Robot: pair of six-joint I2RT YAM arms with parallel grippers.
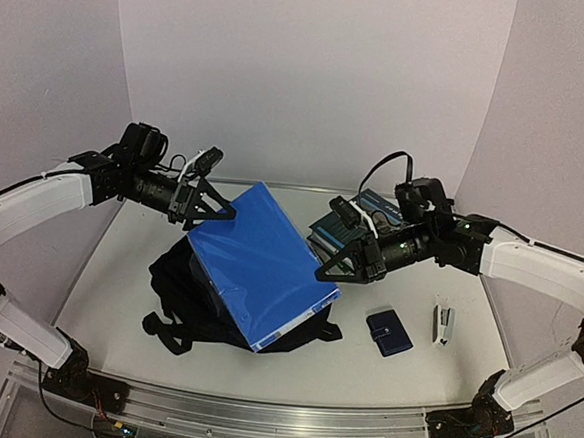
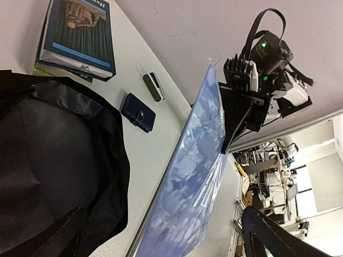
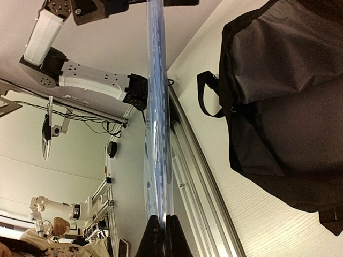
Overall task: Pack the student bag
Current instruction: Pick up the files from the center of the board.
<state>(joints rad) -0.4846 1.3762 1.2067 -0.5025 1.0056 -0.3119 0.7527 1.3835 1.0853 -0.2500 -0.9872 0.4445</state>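
Student bag: lying slumped on the table, left of centre, with straps trailing toward the near edge; the raised folder is covering most of it.
Blue folder: hanging tilted over the bag, its near corner dipping lowest. Whether it is touching the fabric cannot be told.
Right gripper: jaws pinching the folder's right edge and carrying it.
Left gripper: jaws standing spread wide and holding nothing, open around the folder's far left edge. Contact cannot be told.
Step in hand (judged): bringing the left gripper onto the raised folder to grip it too.
Doing it well: the free left gripper should be closing squarely on the folder's edge. The right should be holding steady and releasing only once the left has a firm grip.
Risk (judged): a one-edge pinch is leaving the broad folder free to swing, and the soft rim is likely to fold under it.
Overhead view only: showing both arms together, the folder's full face, and how much of the bag it is hiding.
Left wrist view only: showing the bag's dark mouth gaping beside the folder, with bare table between them.
Right wrist view only: showing the folder edge-on and thin, with fingers pressing flat on either side and a strap loop lying loose.
Waiting at right: stacked books, wallet, stapler.
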